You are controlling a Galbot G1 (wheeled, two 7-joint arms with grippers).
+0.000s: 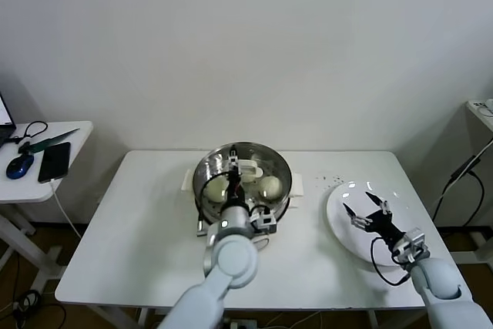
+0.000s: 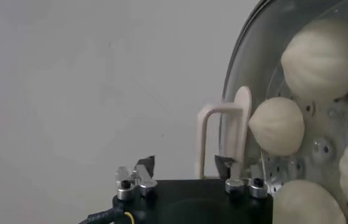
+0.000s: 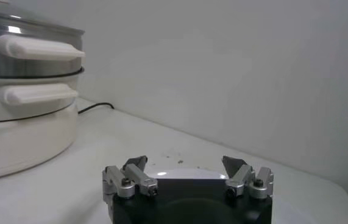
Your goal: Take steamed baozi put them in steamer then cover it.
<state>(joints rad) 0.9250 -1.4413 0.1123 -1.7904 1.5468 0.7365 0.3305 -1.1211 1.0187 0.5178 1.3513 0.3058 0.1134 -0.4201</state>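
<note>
The steel steamer (image 1: 283,169) stands at the table's middle on its white base, and shows in the right wrist view (image 3: 21,115). The glass cover (image 1: 260,152) lies on it, its white handle (image 1: 248,166) on top. Baozi (image 1: 270,185) show through the glass; the left wrist view shows several (image 2: 277,125) under the cover (image 2: 237,61). My left gripper (image 1: 233,173) is over the cover, open, with the handle (image 2: 222,131) between its jaws, close to one fingertip (image 2: 223,164). My right gripper (image 1: 368,209) is open and empty over the white plate (image 1: 343,229).
The flat white plate (image 3: 183,173) at the right holds nothing. Dark crumbs (image 1: 333,181) lie between steamer and plate. A side table (image 1: 42,182) at the far left holds a phone (image 1: 55,161) and a mouse (image 1: 19,165). Cables hang at the right edge.
</note>
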